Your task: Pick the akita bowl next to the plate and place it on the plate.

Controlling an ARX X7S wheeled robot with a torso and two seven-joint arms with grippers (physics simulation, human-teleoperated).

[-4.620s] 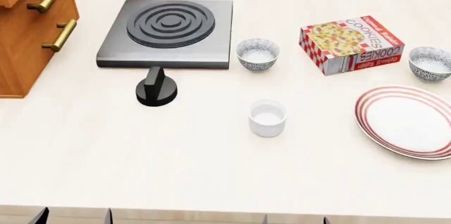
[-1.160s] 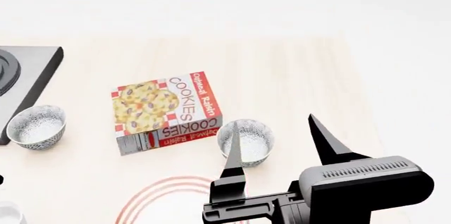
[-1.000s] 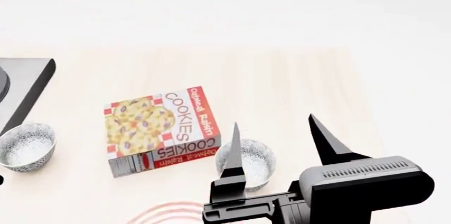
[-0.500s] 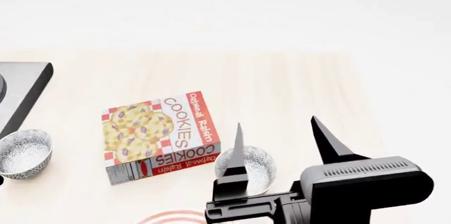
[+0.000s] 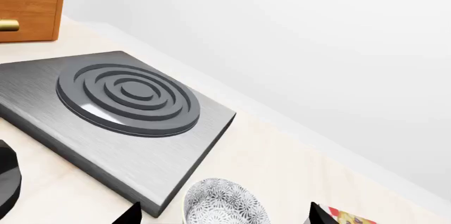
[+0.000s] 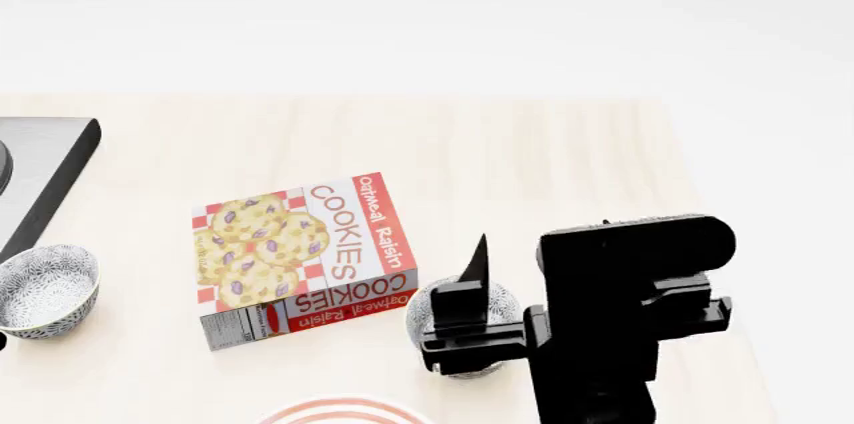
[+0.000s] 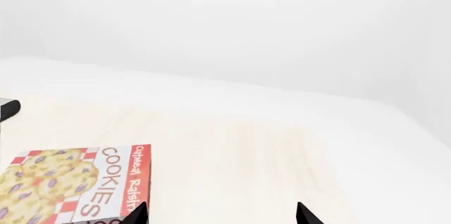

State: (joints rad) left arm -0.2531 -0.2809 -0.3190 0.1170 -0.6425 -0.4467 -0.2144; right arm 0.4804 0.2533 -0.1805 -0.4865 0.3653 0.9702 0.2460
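Note:
The akita bowl (image 6: 507, 302), speckled grey-black, sits just beyond the plate (image 6: 344, 410), of which only a strip of red-ringed rim shows at the head view's lower edge. My right gripper (image 6: 541, 244) hangs over this bowl and hides most of it. In the right wrist view the right gripper (image 7: 219, 213) is open, its fingertips (image 7: 137, 212) wide apart with only bare counter between them. A second speckled bowl (image 6: 47, 289) stands by the hob. My open left gripper (image 5: 224, 214) has that bowl (image 5: 225, 205) lying between its tips.
A cookies box (image 6: 300, 254) lies flat, close to the left of the akita bowl. The grey hob (image 5: 120, 102) has a black knob (image 5: 7, 182) near it and a wooden cabinet (image 5: 31, 2) behind. The counter's right edge (image 6: 721, 284) runs just right of my right arm.
My right gripper has pitched down and moved forward over the akita bowl, now covering most of it. The head view has drifted slightly, so less of the plate shows.

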